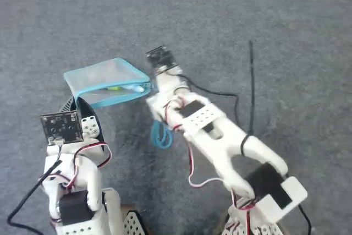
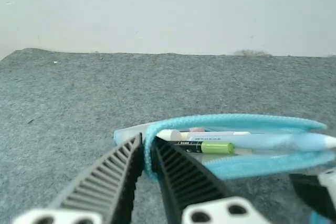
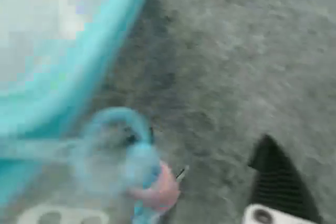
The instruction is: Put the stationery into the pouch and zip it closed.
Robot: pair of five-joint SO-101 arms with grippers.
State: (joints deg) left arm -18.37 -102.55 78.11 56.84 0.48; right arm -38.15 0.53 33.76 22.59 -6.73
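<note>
Stationery point(image 2: 210, 147) lies inside the pouch point(image 1: 102, 78); mouth not yet zipped; left end effector point(image 2: 147, 148) pinches the rim; right end effector point(image 1: 150, 96) beside the pouch's end, jaws open; zipping remains.

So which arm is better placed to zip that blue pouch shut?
The right, probably. The left jaws are shut on one end of the pouch, anchoring it, while the right jaws are open and free beside its other end.
</note>
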